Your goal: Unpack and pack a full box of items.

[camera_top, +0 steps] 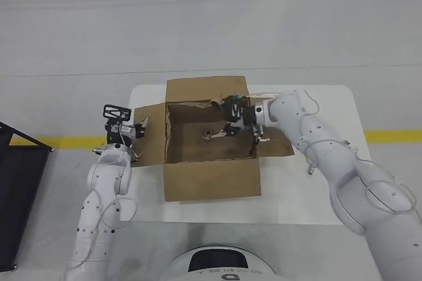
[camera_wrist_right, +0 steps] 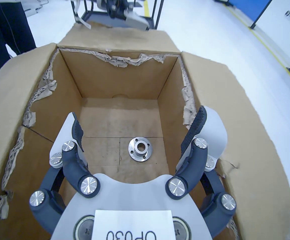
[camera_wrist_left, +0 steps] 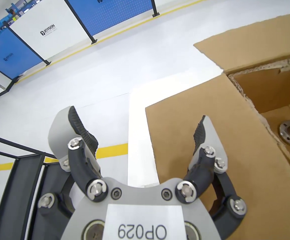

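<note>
Lying in torn box (camera_wrist_right: pixel 119 81) is a metal flange (camera_wrist_right: pixel 139 149).

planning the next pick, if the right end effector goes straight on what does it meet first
Probably the metal flange lying in the cardboard box, centred ahead of the open right end effector; depth is unclear, but nothing shows between.

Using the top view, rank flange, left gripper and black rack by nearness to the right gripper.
1. Round silver metal flange, inside the brown cardboard box, beside the right gripper.
2. Left gripper, over the box's left flap.
3. Black metal rack, beyond the table's left edge.
</note>
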You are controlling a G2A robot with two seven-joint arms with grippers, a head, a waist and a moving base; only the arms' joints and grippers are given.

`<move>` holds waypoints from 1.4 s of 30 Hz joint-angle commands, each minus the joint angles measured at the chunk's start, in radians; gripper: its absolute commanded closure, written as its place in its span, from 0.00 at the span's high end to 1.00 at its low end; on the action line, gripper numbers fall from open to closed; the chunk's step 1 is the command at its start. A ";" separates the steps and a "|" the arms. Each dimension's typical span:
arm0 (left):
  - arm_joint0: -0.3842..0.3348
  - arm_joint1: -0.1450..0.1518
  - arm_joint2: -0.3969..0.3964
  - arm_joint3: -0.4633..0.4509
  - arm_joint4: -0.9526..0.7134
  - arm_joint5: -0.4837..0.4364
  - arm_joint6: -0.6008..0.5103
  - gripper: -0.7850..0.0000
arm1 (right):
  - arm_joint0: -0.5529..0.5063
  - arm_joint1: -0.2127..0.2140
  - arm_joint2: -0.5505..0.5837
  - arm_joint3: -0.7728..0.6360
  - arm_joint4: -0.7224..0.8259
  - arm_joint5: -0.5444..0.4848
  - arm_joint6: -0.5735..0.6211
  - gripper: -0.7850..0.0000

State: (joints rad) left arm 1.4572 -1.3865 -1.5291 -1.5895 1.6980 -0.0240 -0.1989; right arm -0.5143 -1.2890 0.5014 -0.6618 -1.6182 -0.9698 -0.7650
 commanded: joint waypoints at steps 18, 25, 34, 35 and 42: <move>-0.116 -0.015 0.197 0.104 0.048 -0.082 -0.100 1.00 | -0.568 0.316 0.548 -0.820 0.058 0.093 0.377 1.00; -0.132 -0.021 0.243 0.106 0.061 -0.057 -0.101 1.00 | -0.702 0.347 0.657 -0.956 0.078 0.104 0.427 1.00; -0.093 -0.009 0.129 0.029 -0.015 -0.004 -0.082 1.00 | -0.730 0.352 0.683 -0.976 0.098 0.104 0.450 1.00; -0.093 -0.009 0.129 0.029 -0.015 -0.004 -0.082 1.00 | -0.730 0.352 0.683 -0.976 0.098 0.104 0.450 1.00; -0.093 -0.009 0.129 0.029 -0.015 -0.004 -0.082 1.00 | -0.594 0.315 0.578 -0.871 0.213 0.139 0.699 1.00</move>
State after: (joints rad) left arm 1.3646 -1.3951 -1.4002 -1.5610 1.6829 -0.0277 -0.2806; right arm -1.1501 -0.9650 1.1123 -1.5567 -1.4340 -0.8327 -0.1504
